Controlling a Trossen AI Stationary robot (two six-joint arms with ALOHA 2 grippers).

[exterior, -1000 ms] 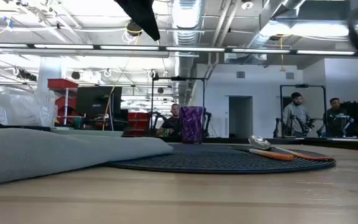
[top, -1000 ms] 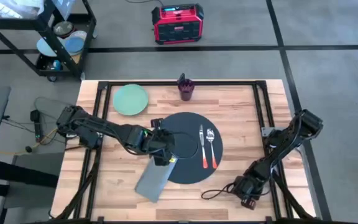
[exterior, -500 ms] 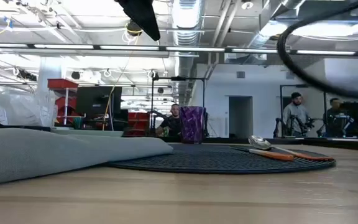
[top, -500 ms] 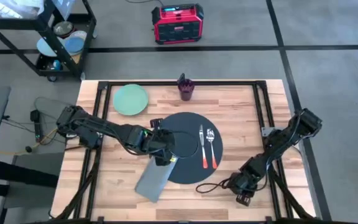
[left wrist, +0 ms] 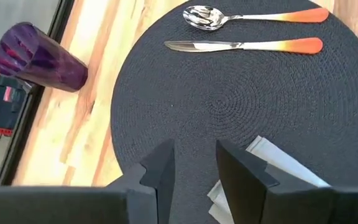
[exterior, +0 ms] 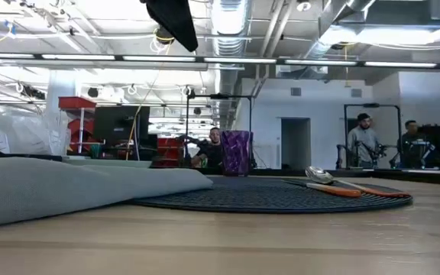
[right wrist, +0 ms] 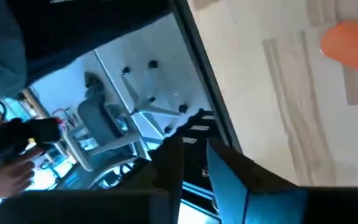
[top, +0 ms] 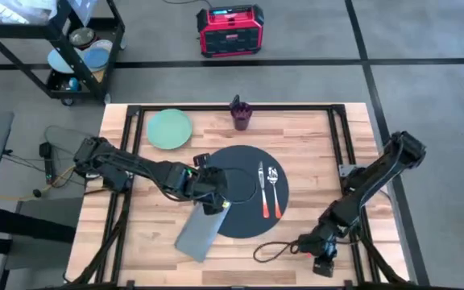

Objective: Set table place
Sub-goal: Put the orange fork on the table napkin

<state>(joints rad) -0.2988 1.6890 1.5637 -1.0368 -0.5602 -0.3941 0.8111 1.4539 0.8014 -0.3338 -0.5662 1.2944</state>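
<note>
Table [top: 312, 133]: I saw a plank top on a black rail frame — rigid, not for lifting.
Place mat [top: 244, 165]: round, dark, woven, near the table's middle. I judged it limp and light, best slid flat or pinched at its rim.
Napkin [top: 197, 234]: grey cloth, soft, one end lapping onto the mat's edge.
Plate [top: 169, 128]: pale green, off the mat at the far left — hard, likely slick; I would grip its rim.
Left gripper [left wrist: 190, 163]: over the mat's napkin side, fingers narrowly apart, holding nothing.
Right gripper [top: 324, 259]: low at the near right edge; I could not tell its fingers' state.
</note>
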